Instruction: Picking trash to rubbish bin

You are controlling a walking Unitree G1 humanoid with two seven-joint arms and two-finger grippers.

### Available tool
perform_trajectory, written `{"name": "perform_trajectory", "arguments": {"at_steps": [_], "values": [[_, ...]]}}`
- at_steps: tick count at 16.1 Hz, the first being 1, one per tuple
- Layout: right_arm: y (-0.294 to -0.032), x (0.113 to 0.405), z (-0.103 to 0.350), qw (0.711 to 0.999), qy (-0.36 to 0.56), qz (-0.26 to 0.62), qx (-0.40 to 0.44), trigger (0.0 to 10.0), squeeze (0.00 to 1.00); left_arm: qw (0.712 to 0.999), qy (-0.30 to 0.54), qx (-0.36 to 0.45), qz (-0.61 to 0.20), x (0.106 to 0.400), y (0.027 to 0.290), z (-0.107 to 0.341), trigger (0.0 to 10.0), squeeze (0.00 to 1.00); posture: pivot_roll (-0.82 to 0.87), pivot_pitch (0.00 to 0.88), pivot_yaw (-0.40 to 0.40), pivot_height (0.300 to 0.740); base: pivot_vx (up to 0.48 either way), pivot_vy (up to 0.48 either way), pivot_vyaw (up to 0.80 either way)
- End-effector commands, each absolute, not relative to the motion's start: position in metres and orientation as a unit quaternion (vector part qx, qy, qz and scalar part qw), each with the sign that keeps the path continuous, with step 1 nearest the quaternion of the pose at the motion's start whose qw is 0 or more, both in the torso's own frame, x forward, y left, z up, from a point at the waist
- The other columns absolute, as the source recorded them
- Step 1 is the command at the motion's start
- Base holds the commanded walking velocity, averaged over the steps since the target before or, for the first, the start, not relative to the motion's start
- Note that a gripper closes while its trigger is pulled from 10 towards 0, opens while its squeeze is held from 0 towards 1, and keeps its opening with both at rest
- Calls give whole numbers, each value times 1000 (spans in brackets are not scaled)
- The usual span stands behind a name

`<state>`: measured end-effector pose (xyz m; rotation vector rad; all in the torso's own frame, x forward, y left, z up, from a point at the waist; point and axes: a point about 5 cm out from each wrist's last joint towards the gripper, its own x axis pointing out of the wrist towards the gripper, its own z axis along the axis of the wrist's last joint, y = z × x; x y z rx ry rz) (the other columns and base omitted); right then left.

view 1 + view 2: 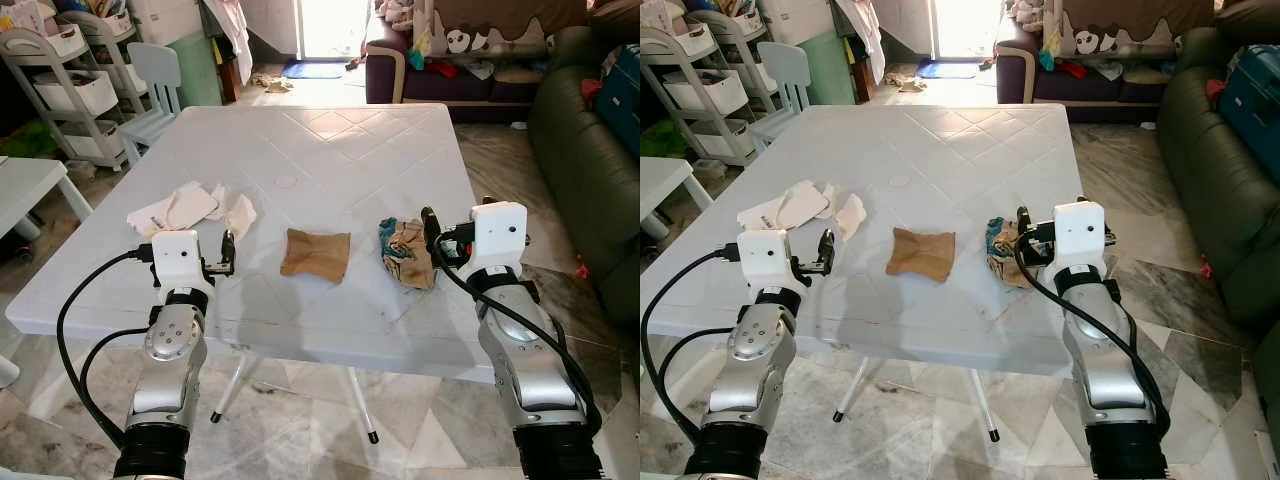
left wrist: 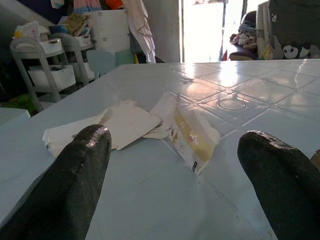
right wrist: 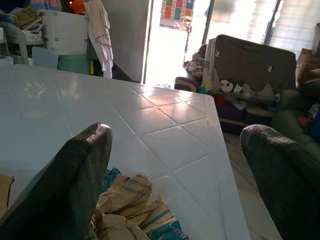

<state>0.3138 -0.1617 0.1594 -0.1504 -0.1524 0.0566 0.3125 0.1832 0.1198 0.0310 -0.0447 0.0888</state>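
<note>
White plastic table [image 1: 330, 150] is strewn with trash, and the crumpled brown and teal paper bag [image 1: 407, 252] is seen just beside the wide-open, empty right gripper [image 1: 432, 240], nearer than the equally open left gripper [image 1: 226, 253].

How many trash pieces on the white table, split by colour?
White paper scraps and torn packaging: 1 pile; the pieces overlap, so no sure count of them
Flat brown paper piece: 1
Crumpled brown paper bag with teal print: 1
Total: 3 trash clusters on the white plastic table
</note>
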Motion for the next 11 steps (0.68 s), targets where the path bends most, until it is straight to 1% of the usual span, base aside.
{"name": "perform_trajectory", "arguments": {"at_steps": [1,7,8,9,11], "values": [[-159,316,163,994,-78,33,-76,10000,0,999,-26,20,42,316,182,123,10000,0,-98,0,36,740,0,0,0],[-159,316,163,994,-78,33,-76,10000,0,999,-26,20,42,316,182,123,10000,0,-98,0,36,740,0,0,0],[-152,313,151,994,-55,66,-70,10000,0,1000,-3,18,-15,309,167,111,10000,0,-98,0,37,740,0,0,0],[-149,312,147,993,-47,82,-65,10000,0,999,7,14,-42,305,160,105,10000,0,-97,0,38,740,0,0,0],[-147,312,148,993,-49,85,-66,10000,0,999,5,12,-42,304,161,105,10000,0,-96,0,37,740,0,0,0]]}}
